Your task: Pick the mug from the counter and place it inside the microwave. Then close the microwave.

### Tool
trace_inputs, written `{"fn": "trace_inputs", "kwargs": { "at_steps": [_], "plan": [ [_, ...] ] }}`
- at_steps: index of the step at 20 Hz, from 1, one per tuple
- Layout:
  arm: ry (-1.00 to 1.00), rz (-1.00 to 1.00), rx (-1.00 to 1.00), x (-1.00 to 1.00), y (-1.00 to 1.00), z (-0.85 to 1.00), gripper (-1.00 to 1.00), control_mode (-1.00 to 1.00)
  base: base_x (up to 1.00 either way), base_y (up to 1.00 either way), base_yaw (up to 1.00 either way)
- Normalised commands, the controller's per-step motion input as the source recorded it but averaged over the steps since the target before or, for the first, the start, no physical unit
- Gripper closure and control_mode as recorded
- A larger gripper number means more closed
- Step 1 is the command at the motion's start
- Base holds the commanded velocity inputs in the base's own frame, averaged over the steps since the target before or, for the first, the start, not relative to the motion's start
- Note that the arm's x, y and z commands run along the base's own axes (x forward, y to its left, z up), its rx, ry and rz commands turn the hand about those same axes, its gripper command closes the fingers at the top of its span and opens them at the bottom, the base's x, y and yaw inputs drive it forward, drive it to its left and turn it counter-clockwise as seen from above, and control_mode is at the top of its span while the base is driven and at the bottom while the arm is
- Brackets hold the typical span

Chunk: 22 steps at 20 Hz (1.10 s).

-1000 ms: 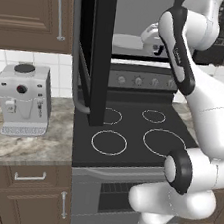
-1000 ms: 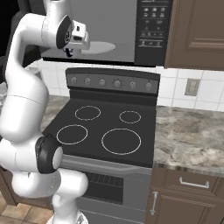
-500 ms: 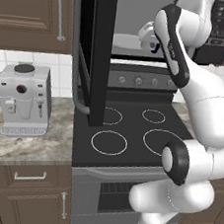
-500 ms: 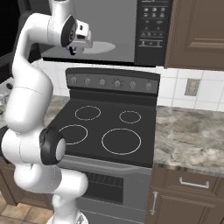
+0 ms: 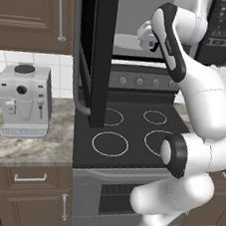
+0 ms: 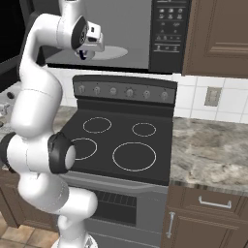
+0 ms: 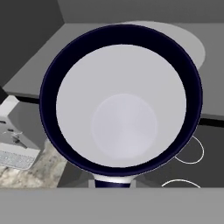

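From the left base view, the white Franka arm reaches high toward the large black over-range microwave point(image 5: 161, 20). Its dark glass door point(image 5: 95, 52) swings wide out over the black stovetop point(image 5: 132, 132), which is why the grey cavity and its white round turntable point(image 5: 126, 40) are reachable at all. The gripper point(image 5: 146, 39) sits at the mouth of the opening, level with the turntable, a sensible height for carrying something in without clipping the door. The silver-grey coffee machine point(image 5: 24, 99) stands on the speckled grey-brown granite counter point(image 5: 35, 145), which carries no mug.

From the right base view, the hand point(image 6: 89, 46) hangs just in front of the cavity, and a sliver of dark blue beneath it reads as the small cylindrical mug point(image 6: 83, 54), off the counter and held in the air, not yet set down inside.

In the hand view, the mug point(image 7: 122, 100) is seen straight down its bore: a dark navy-blue rim ringing a silvery-white interior with a paler round floor (the handle appears to be the navy stub at the bottom edge). The fingers themselves are hidden behind it, but they are held partly open by it, which fits a mug hanging this steadily. Beyond its rim lie the grey microwave floor and the turntable point(image 7: 188, 39) ahead, so the placing step looks to be under way and the door-closing step is yet to come.
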Motion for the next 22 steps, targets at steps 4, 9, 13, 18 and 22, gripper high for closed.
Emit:
{"fn": "trace_inputs", "kwargs": {
  "at_steps": [4,9,13,18,22],
  "plan": [
    [0.04,0.00,0.00,0.09,0.04,-0.04,1.00,-1.00,0.00,0.00,0.00],
    [0.01,0.00,0.00,0.03,0.03,-0.01,1.00,-1.00,0.00,0.00,0.00],
    [0.00,0.00,0.00,0.01,0.07,0.00,1.00,-1.00,0.00,0.00,0.00],
    [0.00,0.00,0.00,0.03,0.07,0.00,1.00,-1.00,0.00,0.00,0.00],
    [0.00,0.00,0.00,0.14,0.04,0.00,1.00,-1.00,0.00,0.00,0.00]
  ]
}}
